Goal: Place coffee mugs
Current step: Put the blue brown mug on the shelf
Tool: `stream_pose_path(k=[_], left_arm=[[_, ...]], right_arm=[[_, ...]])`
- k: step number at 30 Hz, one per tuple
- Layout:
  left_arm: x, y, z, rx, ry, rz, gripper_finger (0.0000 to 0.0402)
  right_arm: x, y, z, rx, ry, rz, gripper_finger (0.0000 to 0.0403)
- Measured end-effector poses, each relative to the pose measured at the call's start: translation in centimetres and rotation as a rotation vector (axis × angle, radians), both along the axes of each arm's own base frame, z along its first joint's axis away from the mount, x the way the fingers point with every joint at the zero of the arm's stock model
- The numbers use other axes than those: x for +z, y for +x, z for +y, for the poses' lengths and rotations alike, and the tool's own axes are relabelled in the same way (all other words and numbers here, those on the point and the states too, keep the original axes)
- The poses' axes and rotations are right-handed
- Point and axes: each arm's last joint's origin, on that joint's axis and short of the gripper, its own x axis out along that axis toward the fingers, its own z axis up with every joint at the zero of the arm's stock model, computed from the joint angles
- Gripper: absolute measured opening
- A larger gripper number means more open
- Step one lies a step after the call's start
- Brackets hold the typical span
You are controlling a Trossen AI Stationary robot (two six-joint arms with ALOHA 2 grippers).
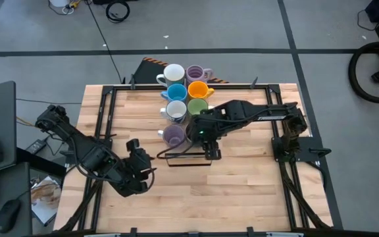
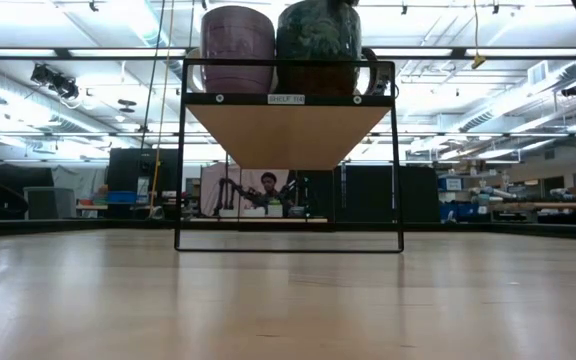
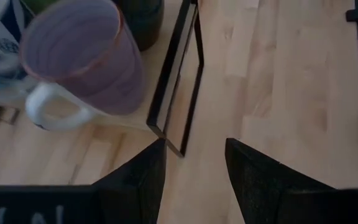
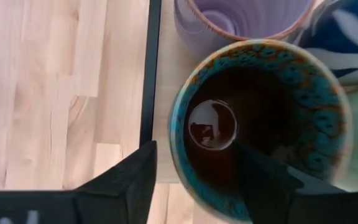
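The right gripper [image 4: 194, 180] stands open astride the rim of the dark mug [image 4: 260, 124], one finger inside, one outside. That mug sits on the shelf [image 2: 288, 130] beside a lilac mug [image 1: 173, 135]. Seven more show from above: two white, two lilac, one blue, one orange, one green. The left gripper [image 3: 194, 180] waits open near the shelf's frame.

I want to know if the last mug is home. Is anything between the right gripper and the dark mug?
Nothing visible. The right gripper straddles the rim of the dark mug, one finger outside and one inside, jaws open. The mug stands on the shelf beside the lilac mug.
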Motion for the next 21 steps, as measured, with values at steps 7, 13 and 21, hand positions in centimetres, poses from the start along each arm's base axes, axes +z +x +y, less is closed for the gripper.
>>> stream_pose_path(k=[7,13,21], left_arm=[[0.6,-1.1,-0.4,-0.047,0.138,-0.065,0.0172],[-3.0,-2.0,-0.7,-0.136,0.101,-0.101,0.0172],[-6.2,-4.2,1.6,-0.157,0.009,-0.268,0.0172]], right_arm=[[3.4,-2.8,0.4,0.004,-0.03,-0.127,0.0242],[3.9,-6.1,1.4,-0.026,-0.034,-0.207,0.0252],[0.6,-10.8,1.4,-0.022,0.041,-0.436,0.0252]])
